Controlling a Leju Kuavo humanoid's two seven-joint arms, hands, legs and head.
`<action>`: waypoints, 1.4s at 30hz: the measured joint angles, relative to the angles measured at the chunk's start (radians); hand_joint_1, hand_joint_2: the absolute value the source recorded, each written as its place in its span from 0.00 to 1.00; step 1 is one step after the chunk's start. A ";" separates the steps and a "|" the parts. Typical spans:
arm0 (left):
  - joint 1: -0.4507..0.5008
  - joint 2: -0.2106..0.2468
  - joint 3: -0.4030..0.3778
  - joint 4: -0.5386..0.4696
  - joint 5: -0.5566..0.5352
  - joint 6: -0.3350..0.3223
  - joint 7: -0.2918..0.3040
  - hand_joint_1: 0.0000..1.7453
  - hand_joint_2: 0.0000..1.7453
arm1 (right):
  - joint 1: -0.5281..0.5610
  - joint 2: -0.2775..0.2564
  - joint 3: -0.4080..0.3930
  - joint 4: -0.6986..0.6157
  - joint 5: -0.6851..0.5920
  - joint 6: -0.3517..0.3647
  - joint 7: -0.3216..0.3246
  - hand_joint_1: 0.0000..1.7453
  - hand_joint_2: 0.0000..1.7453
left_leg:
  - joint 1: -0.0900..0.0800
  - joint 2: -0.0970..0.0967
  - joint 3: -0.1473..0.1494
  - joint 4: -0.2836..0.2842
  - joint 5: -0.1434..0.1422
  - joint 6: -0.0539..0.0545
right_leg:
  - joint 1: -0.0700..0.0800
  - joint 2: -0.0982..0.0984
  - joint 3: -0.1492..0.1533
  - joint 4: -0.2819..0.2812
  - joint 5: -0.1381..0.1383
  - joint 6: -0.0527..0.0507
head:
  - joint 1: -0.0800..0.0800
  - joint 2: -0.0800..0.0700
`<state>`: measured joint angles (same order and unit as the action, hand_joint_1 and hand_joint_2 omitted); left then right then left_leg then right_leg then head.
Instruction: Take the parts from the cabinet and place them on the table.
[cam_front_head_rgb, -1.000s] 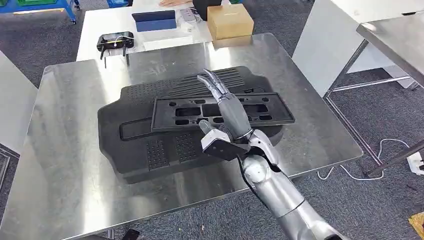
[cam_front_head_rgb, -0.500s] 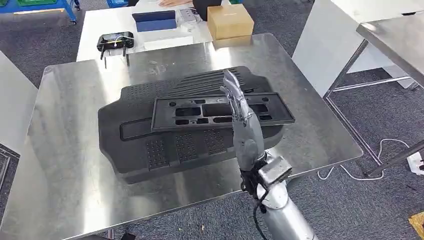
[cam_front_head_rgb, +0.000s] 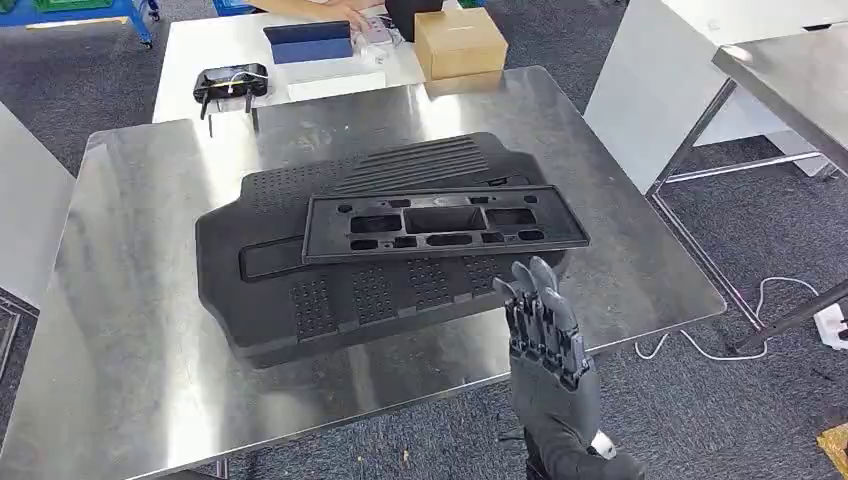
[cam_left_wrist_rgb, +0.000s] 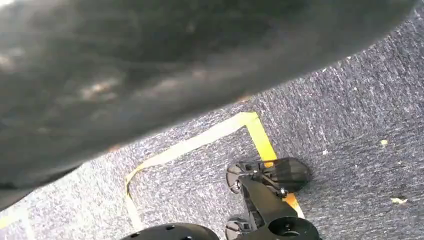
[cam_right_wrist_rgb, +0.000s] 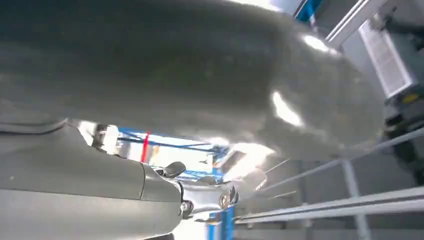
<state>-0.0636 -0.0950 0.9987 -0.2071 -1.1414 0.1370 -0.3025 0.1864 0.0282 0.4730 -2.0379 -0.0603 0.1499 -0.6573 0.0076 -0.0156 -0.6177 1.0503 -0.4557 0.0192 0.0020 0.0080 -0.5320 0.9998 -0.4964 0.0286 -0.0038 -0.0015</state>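
Two black parts lie on the steel table (cam_front_head_rgb: 130, 340). The large ribbed panel (cam_front_head_rgb: 300, 300) is in the middle, and a flat frame with cutouts (cam_front_head_rgb: 440, 222) rests across its top. My right hand (cam_front_head_rgb: 545, 335) is raised at the table's near edge, just short of the panel. Its fingers are straight, point away from me and hold nothing. In the right wrist view the right hand (cam_right_wrist_rgb: 100, 195) is a blurred grey mass. A dark blur close to the lens in the left wrist view hides how my left hand lies.
Behind the steel table a white table carries a cardboard box (cam_front_head_rgb: 460, 42), a blue case (cam_front_head_rgb: 308, 42) and a black controller (cam_front_head_rgb: 231, 82); a person's hand (cam_front_head_rgb: 325, 8) reaches there. Another steel table (cam_front_head_rgb: 790, 70) stands at the right, with cables (cam_front_head_rgb: 775, 295) on the carpet.
My right hand has drawn back from above the frame toward me, past the panel to the table's near edge, and has turned. Both parts stayed put.
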 joint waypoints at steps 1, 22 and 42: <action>0.001 0.000 0.004 0.000 0.000 0.000 0.000 0.00 0.00 | 0.015 -0.002 -0.004 -0.006 -0.001 0.000 0.000 0.00 0.00 | 0.000 0.000 0.000 0.000 0.000 0.000 | 0.000 0.000 0.000 0.000 0.000 0.000 | 0.000 0.000; 0.006 0.003 0.026 0.000 0.003 0.013 0.002 0.00 0.00 | 0.146 0.008 -0.139 -0.079 -0.074 -0.014 -0.005 0.00 0.00 | -0.014 0.000 0.005 0.000 -0.006 0.016 | -0.012 0.000 0.009 -0.006 0.001 0.010 | -0.001 0.000; 0.006 0.001 0.036 0.000 0.002 0.013 0.003 0.00 0.00 | 0.163 0.037 -0.222 -0.089 -0.098 0.006 -0.005 0.00 0.00 | 0.023 0.012 -0.063 0.195 -0.131 -0.038 | -0.029 -0.006 -0.015 -0.003 0.038 -0.002 | 0.002 0.000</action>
<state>-0.0571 -0.0942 1.0346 -0.2075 -1.1391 0.1495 -0.2991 0.3495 0.0652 0.2510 -2.1268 -0.1587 0.1560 -0.6626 0.0301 -0.0039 -0.6808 1.2455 -0.5866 -0.0187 -0.0269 0.0016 -0.5473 0.9972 -0.4581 0.0262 -0.0019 -0.0015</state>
